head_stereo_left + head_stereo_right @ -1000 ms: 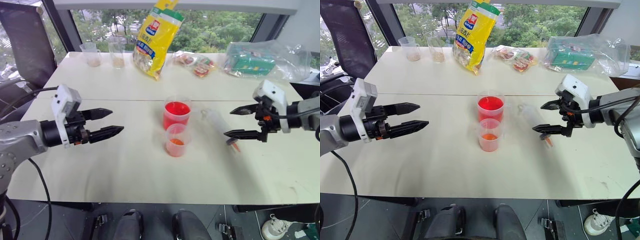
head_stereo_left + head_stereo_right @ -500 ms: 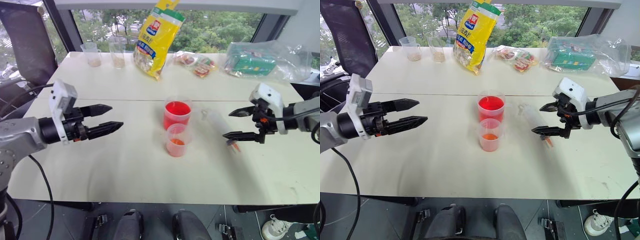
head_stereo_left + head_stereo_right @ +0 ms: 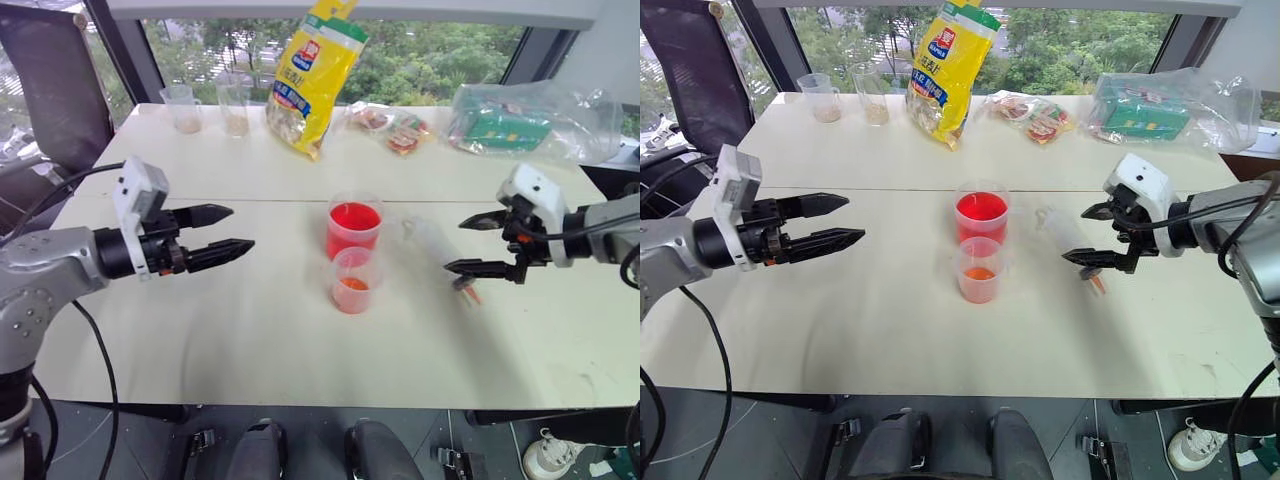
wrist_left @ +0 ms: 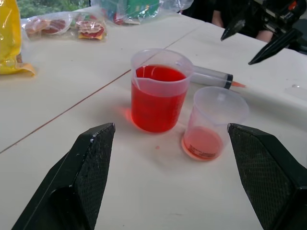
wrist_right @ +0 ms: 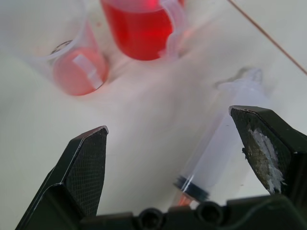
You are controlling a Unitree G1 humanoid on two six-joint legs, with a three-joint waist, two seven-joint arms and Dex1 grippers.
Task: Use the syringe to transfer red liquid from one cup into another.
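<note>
Left gripper (image 3: 232, 229) slightly advanced; syringe (image 3: 437, 245) flat, orange tip nearward

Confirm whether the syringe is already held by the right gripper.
No: the syringe lies flat on the table, and the right gripper hangs open above it without touching.

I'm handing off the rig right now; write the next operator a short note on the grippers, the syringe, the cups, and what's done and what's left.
Left gripper: open, empty, raised left of the cups.
Right gripper: open, empty, poised over the syringe, not gripping it.
Syringe: lying on the table, right of the cups, orange tip toward the robot.
Larger cup: well filled with red liquid.
Smaller cup: just in front of it, only a little red at its bottom.
Done: nothing picked up yet.
Left: grasp syringe, draw from larger cup, empty into smaller cup.
</note>
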